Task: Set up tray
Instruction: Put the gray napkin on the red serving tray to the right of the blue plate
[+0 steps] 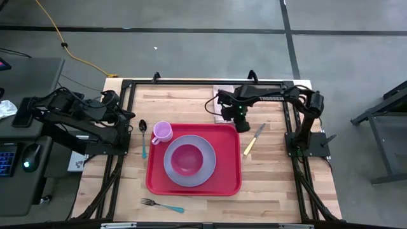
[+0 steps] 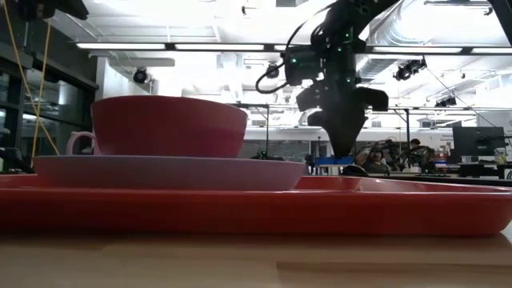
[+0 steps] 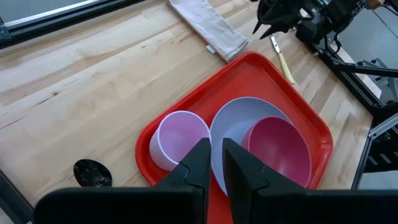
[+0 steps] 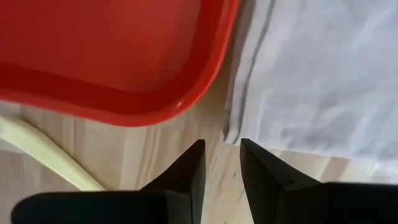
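Observation:
The red tray (image 1: 227, 181) lies mid-table and carries a lavender plate (image 1: 206, 168) with a magenta bowl (image 1: 186, 159), plus a pink cup (image 1: 162, 131) in its far left corner. My right gripper (image 4: 221, 144) points down over bare wood, between the tray's far right corner (image 4: 186, 102) and a folded white cloth (image 4: 311, 74). Its fingers stand slightly apart with nothing between them. My left gripper (image 3: 214, 146) waits high at the table's left side with its fingers nearly together, and it holds nothing.
A yellow-handled knife (image 1: 254, 138) lies right of the tray. A spoon (image 1: 143, 137) lies left of it, and a fork (image 1: 161, 205) lies near the front edge. The cloth (image 1: 222, 102) lies at the far side under the right arm. Black frame rails border the table.

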